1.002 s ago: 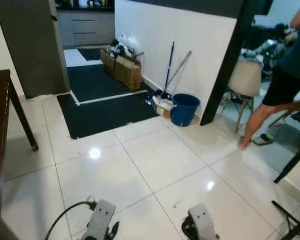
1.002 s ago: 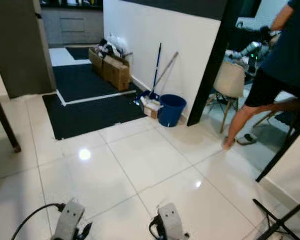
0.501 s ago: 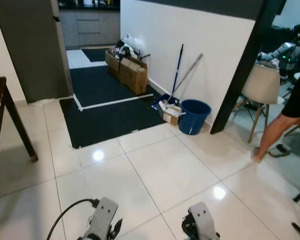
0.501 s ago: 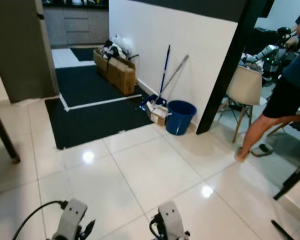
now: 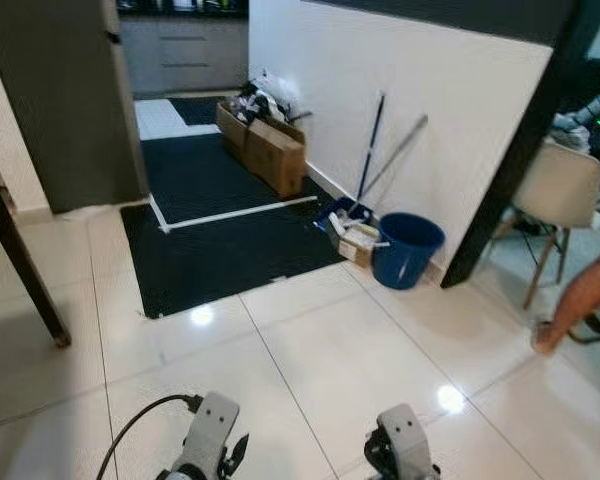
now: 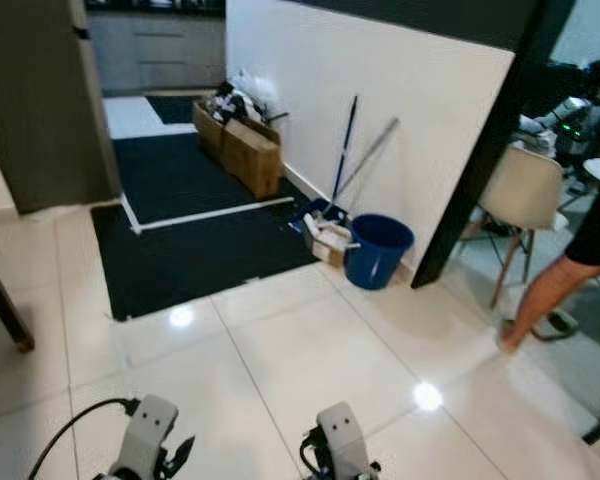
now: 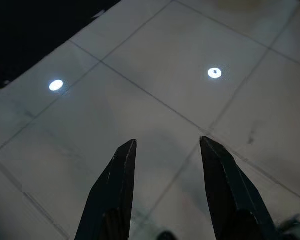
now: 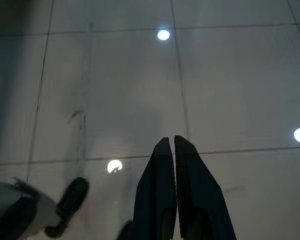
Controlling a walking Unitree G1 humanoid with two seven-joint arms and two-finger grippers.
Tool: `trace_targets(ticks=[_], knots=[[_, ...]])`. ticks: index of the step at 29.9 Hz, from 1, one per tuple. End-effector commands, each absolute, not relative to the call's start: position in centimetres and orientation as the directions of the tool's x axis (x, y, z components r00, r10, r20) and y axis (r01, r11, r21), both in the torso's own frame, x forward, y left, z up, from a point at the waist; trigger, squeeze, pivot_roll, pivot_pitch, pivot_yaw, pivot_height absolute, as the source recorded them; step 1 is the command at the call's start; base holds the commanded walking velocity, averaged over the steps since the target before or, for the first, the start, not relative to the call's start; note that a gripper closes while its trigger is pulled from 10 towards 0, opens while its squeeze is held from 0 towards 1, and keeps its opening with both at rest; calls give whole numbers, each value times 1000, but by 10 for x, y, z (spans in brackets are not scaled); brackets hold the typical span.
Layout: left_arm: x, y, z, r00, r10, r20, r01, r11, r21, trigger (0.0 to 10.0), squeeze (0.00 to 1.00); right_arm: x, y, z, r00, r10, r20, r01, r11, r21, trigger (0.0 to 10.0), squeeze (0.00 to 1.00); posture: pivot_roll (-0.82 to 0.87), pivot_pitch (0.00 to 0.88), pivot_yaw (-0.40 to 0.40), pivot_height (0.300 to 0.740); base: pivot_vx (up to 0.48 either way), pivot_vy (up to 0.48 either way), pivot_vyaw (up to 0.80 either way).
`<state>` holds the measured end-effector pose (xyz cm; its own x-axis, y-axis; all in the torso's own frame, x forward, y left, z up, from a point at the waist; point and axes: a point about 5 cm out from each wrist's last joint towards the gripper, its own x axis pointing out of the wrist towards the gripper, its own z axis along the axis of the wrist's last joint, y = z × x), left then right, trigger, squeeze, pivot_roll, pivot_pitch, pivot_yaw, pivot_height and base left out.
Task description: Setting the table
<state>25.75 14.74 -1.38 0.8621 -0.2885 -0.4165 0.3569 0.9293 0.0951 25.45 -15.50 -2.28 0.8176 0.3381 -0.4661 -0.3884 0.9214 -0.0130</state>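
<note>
Camera swung left; walking person [image 6: 570, 270] nearer frame edge. Transit step. Left gripper [image 7: 167, 150] released, right gripper [image 8: 169, 142] clenched, empty. Dark wooden table [image 5: 15, 255] at left; next, keep heading forward.

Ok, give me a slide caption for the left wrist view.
Left gripper hangs open and empty above glossy white floor tiles with two ceiling-light reflections.
</note>
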Motion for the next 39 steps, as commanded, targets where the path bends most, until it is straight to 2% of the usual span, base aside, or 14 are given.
trace_targets(ticks=[1, 39], knots=[[255, 145, -16, 854, -297, -427, 368, 925, 92, 10000, 0, 249, -157, -28, 805, 334, -490, -384, 923, -3, 10000, 0, 32, 19, 10, 740, 480, 0, 0], [255, 147, -17, 849, -300, -435, 375, 922, 97, 10000, 0, 248, -155, -28, 805, 336, -488, -385, 923, 1, 10000, 0, 33, 8, 18, 740, 480, 0, 0]])
